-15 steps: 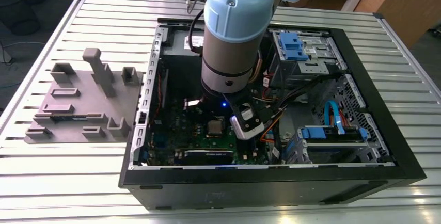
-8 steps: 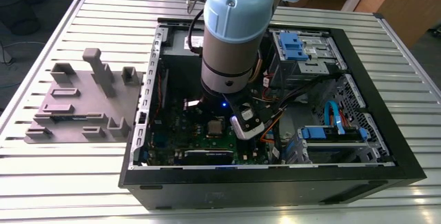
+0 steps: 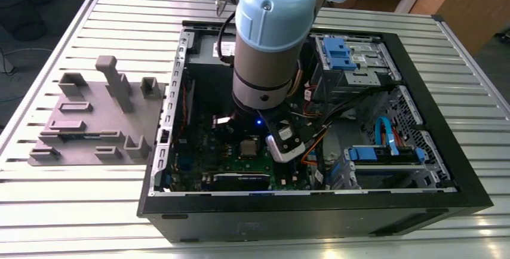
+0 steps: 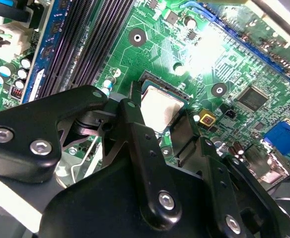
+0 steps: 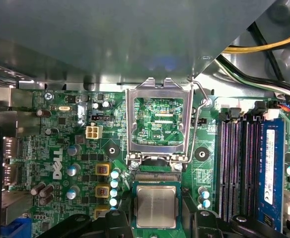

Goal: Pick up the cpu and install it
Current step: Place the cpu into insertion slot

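Layout, from the exterior view's left to right: grey fixture block (image 3: pixel 95 119) on the slatted table (image 3: pixel 48 199); open computer case (image 3: pixel 319 211) lying on its side; blue drive cages (image 3: pixel 350 53) along the case's far side. The arm (image 3: pixel 271 38) reaches down into the case near its middle.

The cpu (image 5: pixel 156 207) is held just above the socket (image 5: pixel 156 177) on the green motherboard (image 5: pixel 80 144). The load plate (image 5: pixel 131 124) is hinged up and open just beside it. The gripper (image 4: pixel 160 126) hangs directly over the chip, very close to it. It is still pinching the cpu.

Judgement on the step: this reads as the seating stage of the install.
- The chip should sit level, with all four edges inside the socket frame and no corner riding up.
- Any pressure should be light and straight down, because the contacts underneath would likely not tolerate a sideways slide.
- The tool needs to stay clear of the raised load plate and of the row of capacitors (image 5: pixel 114 183) just beside the socket.

Pose: the arm stands near vertical over the board with the wrist pointing straight down. The tool is low over the motherboard, well apart from the fixture block.
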`<state>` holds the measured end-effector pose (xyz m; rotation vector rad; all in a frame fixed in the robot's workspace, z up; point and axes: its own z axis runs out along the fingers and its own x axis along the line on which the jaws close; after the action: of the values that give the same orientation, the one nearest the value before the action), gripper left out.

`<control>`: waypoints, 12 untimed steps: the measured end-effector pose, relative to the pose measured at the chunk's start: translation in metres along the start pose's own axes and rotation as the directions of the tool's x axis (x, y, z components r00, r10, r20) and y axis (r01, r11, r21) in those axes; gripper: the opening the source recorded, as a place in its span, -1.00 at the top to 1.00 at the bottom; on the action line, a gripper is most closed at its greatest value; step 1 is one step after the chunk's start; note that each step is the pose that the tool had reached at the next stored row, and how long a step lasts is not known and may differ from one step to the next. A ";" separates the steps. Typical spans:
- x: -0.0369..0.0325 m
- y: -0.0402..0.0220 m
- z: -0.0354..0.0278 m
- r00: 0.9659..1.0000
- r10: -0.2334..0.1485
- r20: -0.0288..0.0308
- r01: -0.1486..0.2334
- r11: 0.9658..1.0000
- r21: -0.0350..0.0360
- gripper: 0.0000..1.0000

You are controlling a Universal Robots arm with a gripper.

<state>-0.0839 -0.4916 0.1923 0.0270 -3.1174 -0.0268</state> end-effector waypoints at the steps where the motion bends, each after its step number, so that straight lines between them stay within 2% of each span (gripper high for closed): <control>1: 0.0000 0.0000 0.0003 1.000 0.001 0.000 -0.001 1.000 0.000 0.05; 12: -0.0001 -0.0001 0.0029 1.000 0.003 0.000 -0.003 1.000 0.000 0.05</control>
<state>-0.0839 -0.4916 0.1895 0.0227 -3.1174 -0.0266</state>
